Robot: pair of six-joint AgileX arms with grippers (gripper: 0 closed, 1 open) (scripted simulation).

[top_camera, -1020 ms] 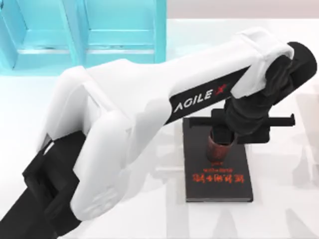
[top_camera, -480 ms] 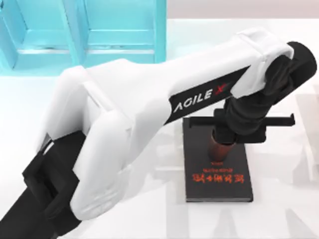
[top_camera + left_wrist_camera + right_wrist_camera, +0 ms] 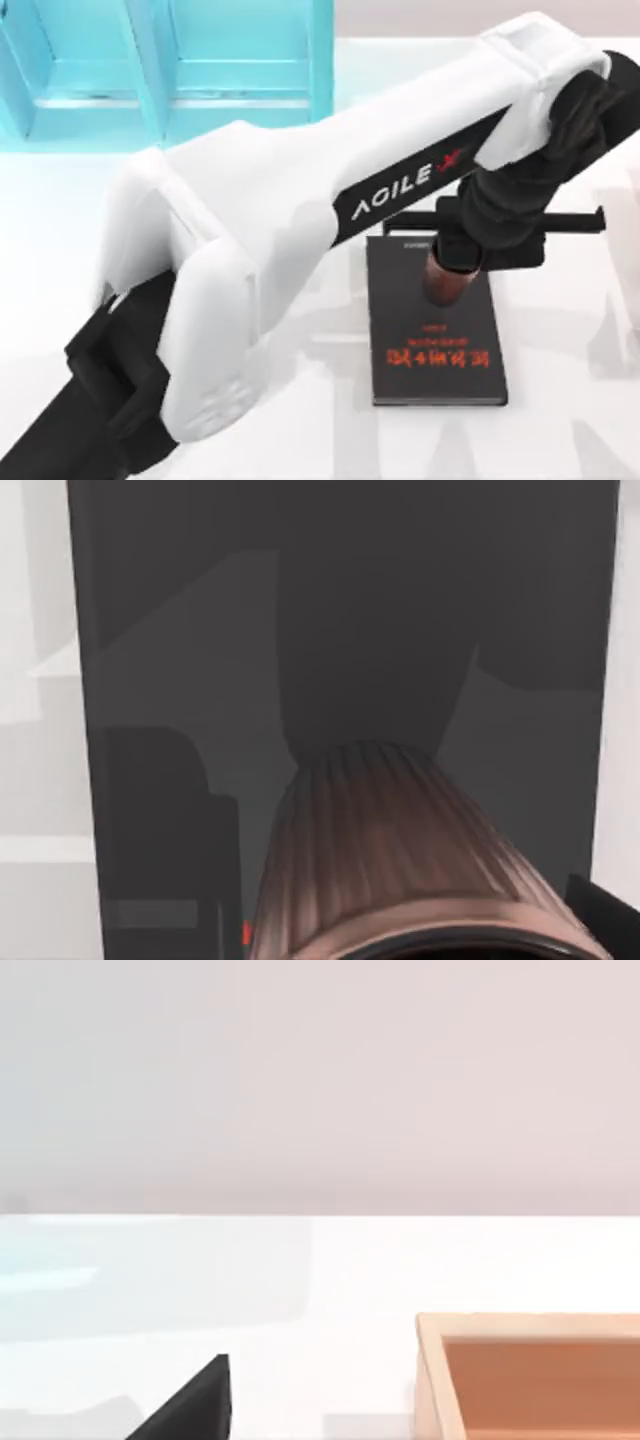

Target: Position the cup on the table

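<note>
One arm is at work: the left arm reaches from the lower left of the top view across to the right, its dark wrist over the far end of the black book (image 3: 435, 335). Left gripper (image 3: 452, 262) sits on top of the cup (image 3: 444, 283), and the wrist covers the cup's upper part, so only the lower reddish-brown wall shows. Cup is gripped and upright over the book's far half; whether its base touches the cover is hard to tell. Left wrist view has the ribbed cup (image 3: 400, 860) close up against the dark book cover (image 3: 180, 680), rim cut off at the frame edge. White table (image 3: 570, 400) surrounds the book. Turquoise shelf (image 3: 200, 60) stands at the far left. Right wrist view shows a wooden box (image 3: 530, 1375), cut off, and a black corner (image 3: 195, 1405) I can't identify. Right gripper's state cannot be told.
</note>
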